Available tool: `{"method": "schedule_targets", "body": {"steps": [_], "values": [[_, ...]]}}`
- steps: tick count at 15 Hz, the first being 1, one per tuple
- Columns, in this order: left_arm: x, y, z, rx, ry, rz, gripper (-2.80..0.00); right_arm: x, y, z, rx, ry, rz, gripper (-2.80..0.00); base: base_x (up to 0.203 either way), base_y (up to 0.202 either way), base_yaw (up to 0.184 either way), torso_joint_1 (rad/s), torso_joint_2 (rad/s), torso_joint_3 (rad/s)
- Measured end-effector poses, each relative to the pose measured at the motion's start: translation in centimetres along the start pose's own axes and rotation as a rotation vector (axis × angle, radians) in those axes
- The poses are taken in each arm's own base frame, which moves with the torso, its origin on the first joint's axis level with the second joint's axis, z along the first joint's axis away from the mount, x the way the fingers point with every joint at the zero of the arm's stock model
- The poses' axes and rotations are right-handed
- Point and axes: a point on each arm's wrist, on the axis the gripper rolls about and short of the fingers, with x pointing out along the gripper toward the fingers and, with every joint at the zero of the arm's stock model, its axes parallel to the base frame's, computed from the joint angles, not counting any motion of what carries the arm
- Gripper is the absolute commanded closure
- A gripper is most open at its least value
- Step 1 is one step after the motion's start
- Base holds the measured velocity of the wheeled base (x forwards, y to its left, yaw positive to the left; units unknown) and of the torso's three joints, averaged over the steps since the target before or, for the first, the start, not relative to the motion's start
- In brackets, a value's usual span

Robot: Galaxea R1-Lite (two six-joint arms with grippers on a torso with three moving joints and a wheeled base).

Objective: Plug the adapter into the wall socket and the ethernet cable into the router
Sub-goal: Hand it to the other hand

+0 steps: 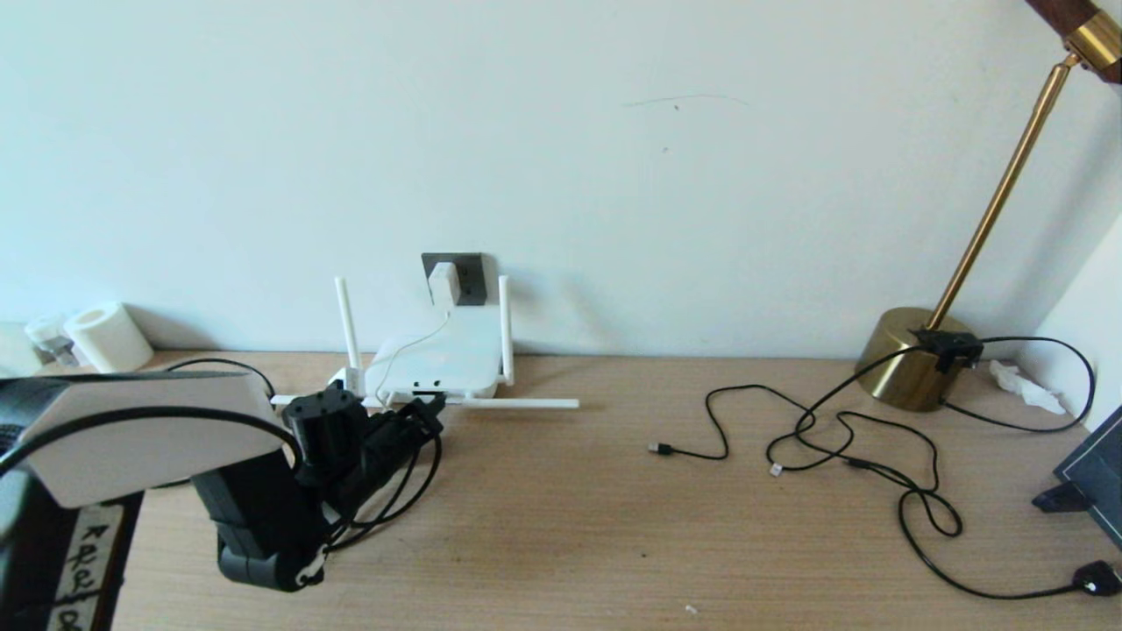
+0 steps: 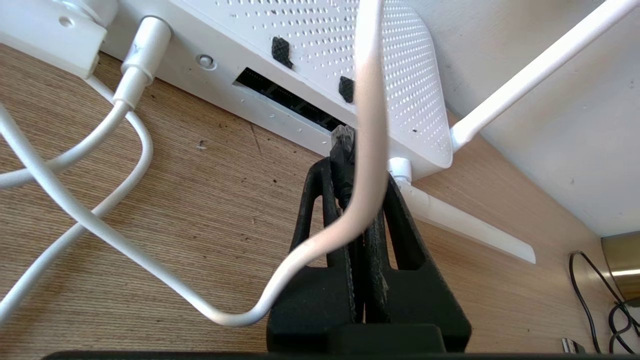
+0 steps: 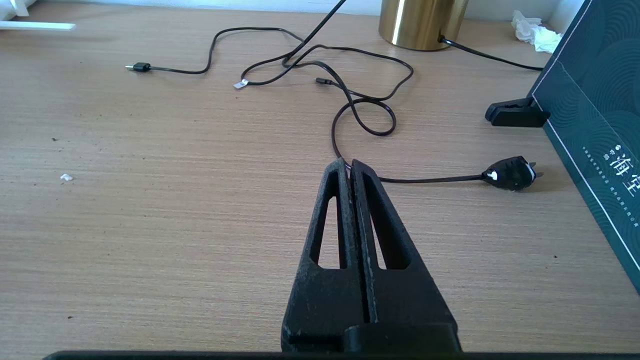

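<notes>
The white adapter sits in the dark grey wall socket, and its thin white cord hangs down to the router. The white router lies below the socket with its antennas spread out. My left gripper is at the router's front edge, shut on the ethernet cable's black connector. The connector's tip is at the right end of the dark port slot. The black ethernet cable loops behind the hand. My right gripper hovers shut and empty over the right of the table.
Thin black cords sprawl over the table's right half, ending in a black plug. A brass lamp base stands at the back right, a dark box at the right edge. A white roll stands far left.
</notes>
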Motion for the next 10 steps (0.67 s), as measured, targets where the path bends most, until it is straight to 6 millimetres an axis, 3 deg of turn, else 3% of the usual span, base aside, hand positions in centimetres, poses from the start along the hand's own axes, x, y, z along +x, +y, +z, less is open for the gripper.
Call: {"method": "schedule_targets", "body": {"steps": [10], "values": [[-0.28, 0.59, 0.21, -0.001, -0.009, 0.012, 0.0, -0.01, 0.0, 0.01, 0.0, -0.001, 0.0, 0.0, 0.0, 0.0, 0.0, 0.0, 0.0, 0.0]]}}
